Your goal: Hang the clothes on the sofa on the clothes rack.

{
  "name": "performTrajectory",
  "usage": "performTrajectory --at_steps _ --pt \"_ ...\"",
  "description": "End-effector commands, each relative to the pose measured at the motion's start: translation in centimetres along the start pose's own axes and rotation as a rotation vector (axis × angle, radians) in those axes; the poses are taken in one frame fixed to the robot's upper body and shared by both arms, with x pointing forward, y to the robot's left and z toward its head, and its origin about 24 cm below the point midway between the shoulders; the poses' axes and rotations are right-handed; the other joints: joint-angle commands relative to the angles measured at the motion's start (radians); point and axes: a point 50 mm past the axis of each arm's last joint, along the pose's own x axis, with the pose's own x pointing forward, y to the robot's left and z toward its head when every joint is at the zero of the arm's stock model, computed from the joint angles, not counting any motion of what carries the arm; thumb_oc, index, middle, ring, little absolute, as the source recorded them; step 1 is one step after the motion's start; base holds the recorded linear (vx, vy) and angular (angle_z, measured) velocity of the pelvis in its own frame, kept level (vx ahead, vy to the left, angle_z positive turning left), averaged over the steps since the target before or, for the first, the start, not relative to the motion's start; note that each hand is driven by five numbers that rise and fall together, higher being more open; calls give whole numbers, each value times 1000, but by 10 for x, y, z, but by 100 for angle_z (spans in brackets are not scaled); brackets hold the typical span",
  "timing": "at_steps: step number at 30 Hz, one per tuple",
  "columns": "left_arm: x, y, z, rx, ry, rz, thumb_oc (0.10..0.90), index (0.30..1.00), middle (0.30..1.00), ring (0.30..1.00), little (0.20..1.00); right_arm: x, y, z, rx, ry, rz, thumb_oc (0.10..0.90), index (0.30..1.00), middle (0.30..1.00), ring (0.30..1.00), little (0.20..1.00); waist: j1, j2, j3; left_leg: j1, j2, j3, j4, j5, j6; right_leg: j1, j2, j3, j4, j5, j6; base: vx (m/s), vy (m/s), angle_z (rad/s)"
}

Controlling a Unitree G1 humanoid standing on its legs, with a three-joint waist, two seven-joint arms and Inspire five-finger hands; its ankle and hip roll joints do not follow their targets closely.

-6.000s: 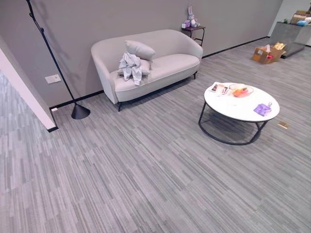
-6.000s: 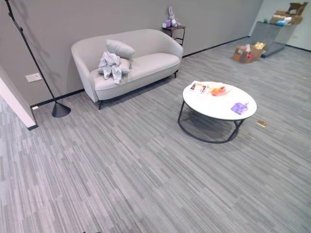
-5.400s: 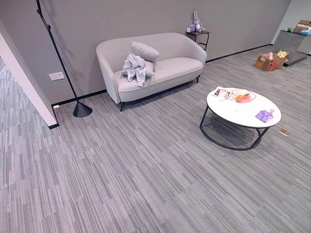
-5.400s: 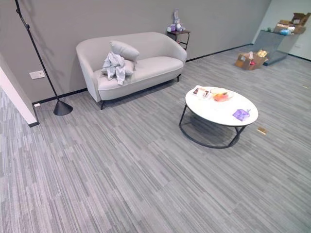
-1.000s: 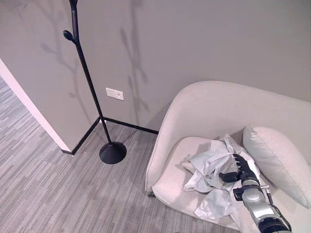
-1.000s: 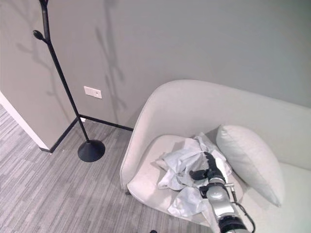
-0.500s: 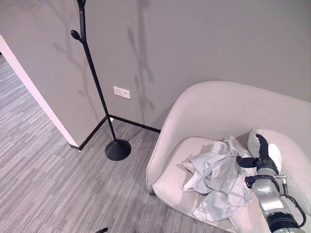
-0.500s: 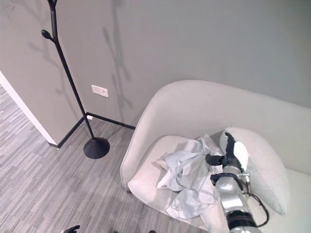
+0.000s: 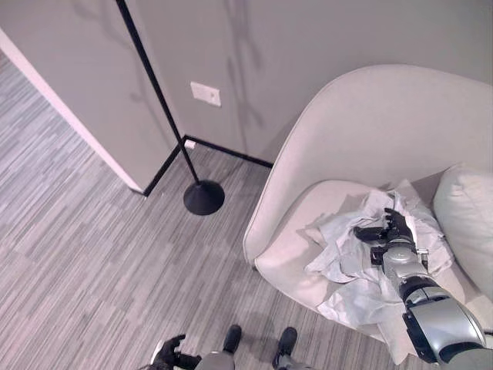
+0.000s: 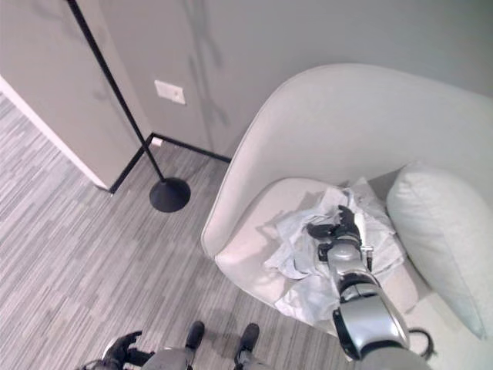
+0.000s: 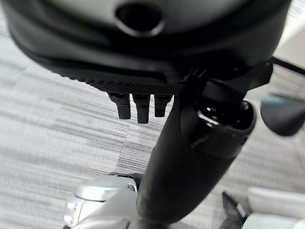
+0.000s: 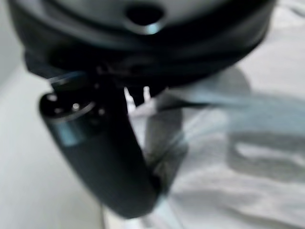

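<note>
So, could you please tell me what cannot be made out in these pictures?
- Right hand on the clothes: the blurred right wrist view leaves the grip unclear.
- Clothes rack: its top is cut off by the eye views' upper edge.
- Left hand: too small at the bottom edge to read.

Both head cameras look steeply down from above, sharing the sofa (image 9: 347,146), rack (image 9: 202,196) and floor (image 9: 85,223) from slightly offset positions. The left wrist camera faces along its hand (image 11: 190,143) at the floor, very close; the right wrist camera sits against the clothes (image 12: 248,143).
</note>
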Motion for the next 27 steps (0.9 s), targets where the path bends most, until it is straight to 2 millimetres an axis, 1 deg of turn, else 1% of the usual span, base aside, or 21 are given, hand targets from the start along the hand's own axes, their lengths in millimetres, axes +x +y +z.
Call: performTrajectory --at_steps 1,5,6,8,10,12,13,14,16,17,18,19,20,21,22,23,26,27 --pt "-1 -9 -4 76 0 -39 800 900 900 900 900 -6 19 3 -36 -74 140 400 300 300 300 300 7 -30 -80 3 66 61 -14 -1 -47 68 -18 41 7 -102 74 8 -2 -4" --pt "-2 -8 -5 90 1 -34 800 900 900 900 900 -9 25 8 -85 -124 163 400 300 300 300 300 0 -31 -82 14 68 66 -14 -3 -47 77 -16 45 7 -106 72 4 0 -1" --pt "-2 -9 -7 94 6 -35 800 900 900 900 900 -10 24 12 -136 -161 166 400 300 300 300 300 -5 -34 -85 24 69 71 -14 -7 -48 86 -14 48 7 -108 72 0 0 0" --pt "-2 -10 -7 99 5 -30 800 900 900 900 900 -11 24 14 -169 -188 159 400 300 300 300 300 -8 -37 -87 34 71 75 -14 -10 -48 94 -15 52 7 -110 73 0 0 0" --pt "-2 -10 -6 98 0 -24 800 900 900 900 900 -13 22 20 -197 -230 149 400 300 300 300 300 -14 -39 -90 44 73 81 -14 -14 -48 100 -16 56 7 -111 73 0 0 0" --pt "-2 -9 -4 95 -9 -16 800 900 900 900 900 -14 18 26 -199 -270 134 400 300 300 300 300 -16 -41 -92 53 73 88 -14 -18 -46 107 -16 61 7 -112 74 -18 8 -9" --pt "-2 -9 -4 91 -11 -13 800 900 900 900 900 -15 17 33 -190 -302 128 400 300 300 300 300 -19 -42 -95 58 74 91 -14 -21 -45 111 -16 64 7 -112 74 -15 7 -22" --pt "-2 -9 -4 92 -11 -13 800 900 900 900 900 -15 16 33 -190 -301 128 400 300 300 300 300 -18 -41 -95 59 74 91 -14 -21 -45 112 -16 64 7 -112 74 -26 15 -22" --pt "-2 -9 0 69 -24 -4 800 900 900 900 900 -21 13 52 -173 -398 118 400 300 300 300 300 -25 -43 -103 72 75 99 -14 -28 -43 120 -17 73 7 -112 75 -32 12 -11" --pt "-2 -9 0 69 -24 -4 800 900 900 900 900 -21 13 51 -174 -397 118 400 300 300 300 300 -25 -42 -102 74 75 99 -14 -29 -43 121 -17 73 7 -112 75 -22 10 -7" --pt "-1 -10 2 59 -33 -4 800 900 900 900 900 -23 11 58 -163 -431 112 400 300 300 300 300 -26 -42 -104 77 75 101 -14 -30 -42 125 -18 75 7 -112 75 -34 16 -10" --pt "-1 -10 6 36 -52 3 800 900 900 900 900 -30 9 76 -124 -519 103 400 300 300 300 300 -31 -42 -111 87 74 106 -14 -35 -40 131 -20 80 7 -112 75 -46 22 -12" --pt "0 -9 11 18 -72 14 800 900 900 900 900 -37 8 90 -89 -586 99 400 300 300 300 300 -34 -41 -115 92 73 110 -14 -38 -39 136 -20 84 7 -113 75 -44 20 -15" --pt "0 -8 14 6 -84 19 800 900 900 900 900 -43 8 97 -60 -629 104 400 300 300 300 300 -36 -41 -118 97 72 113 -14 -41 -38 141 -20 87 7 -114 75 -30 19 -17" --pt "0 -7 20 -26 -113 33 800 900 900 900 900 -50 5 109 -18 -690 101 400 300 300 300 300 -38 -40 -124 102 72 115 -14 -43 -36 145 -22 90 7 -114 75 -31 15 -15" --pt "0 -5 26 -44 -136 38 800 900 900 900 900 -55 4 115 2 -728 102 400 300 300 300 300 -38 -39 -126 105 71 116 -14 -45 -35 148 -22 91 7 -115 75 -30 16 -11" --pt "-2 3 53 -112 -269 63 800 900 900 900 900 -78 -1 143 88 -884 92 400 300 300 300 300 -35 -36 -137 116 68 120 -14 -48 -32 157 -24 96 7 -113 76 -31 16 -4" --pt "-6 8 72 -140 -369 65 800 900 900 900 900 -92 -5 161 130 -979 80 400 300 300 300 300 -33 -35 -143 122 67 121 -14 -52 -29 161 -26 99 7 -112 76 -44 17 0"
